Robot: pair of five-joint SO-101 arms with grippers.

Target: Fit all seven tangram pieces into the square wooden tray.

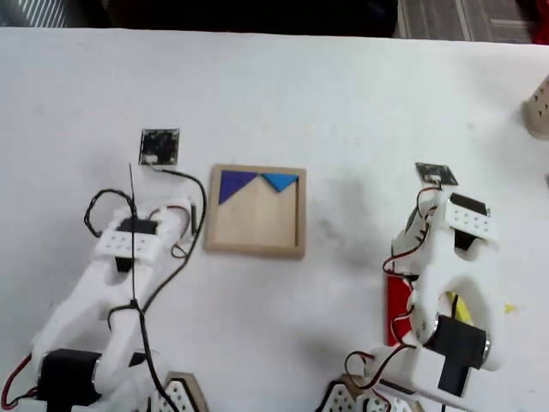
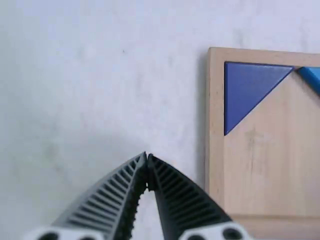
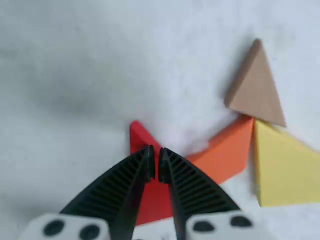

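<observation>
Tray (image 1: pixel 257 245): dark blue triangle (image 1: pixel 233 183), light blue triangle (image 1: pixel 280 180) seated at one edge. Left hand (image 2: pixel 147 162): closed, empty, beside tray. Right hand (image 3: pixel 155 160): closed above red piece (image 3: pixel 137 132). Risk: neighbouring orange piece (image 3: pixel 227 150) may be dragged during gripping.

The high view looks down over the tabletop (image 1: pixel 343 103) from afar. Each wrist view looks down from close: past the left end effector (image 2: pixel 147 159) at the tray (image 2: pixel 260 175), and past the right end effector (image 3: pixel 155 157) at the red piece (image 3: pixel 138 134). The high view shares both.
</observation>
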